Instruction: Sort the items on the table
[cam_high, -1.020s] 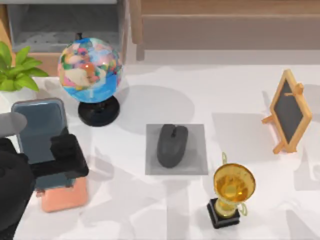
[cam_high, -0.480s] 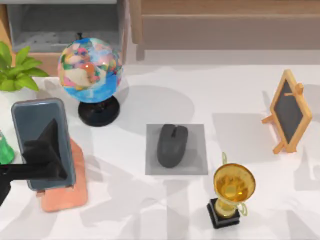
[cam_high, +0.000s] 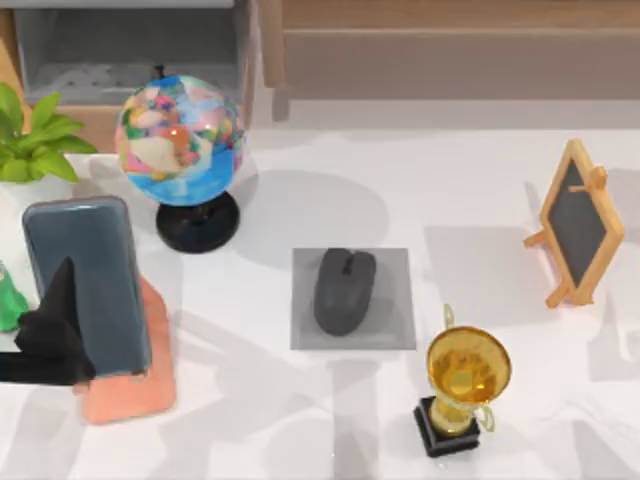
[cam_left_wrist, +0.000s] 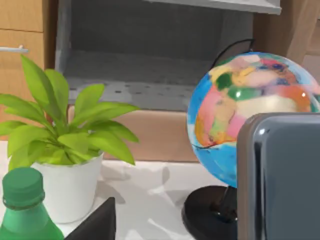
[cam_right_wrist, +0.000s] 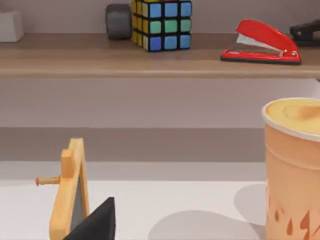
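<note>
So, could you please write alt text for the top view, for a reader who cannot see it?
The left gripper sits at the table's left edge beside a slate-grey smartphone resting on a salmon-pink stand. A dark grey mouse lies on a grey mat mid-table, between a globe and a gold trophy.

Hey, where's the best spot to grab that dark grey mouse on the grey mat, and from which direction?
Probably from straight above, closing across the narrow flanks of the mouse around its middle. It lies flat on the grey mat with its long axis running toward the scroll wheel, so its sides are the closest-set faces. The domed back looks likely to slip. Open space lies on both flanks; the trophy stands off to one corner.
</note>
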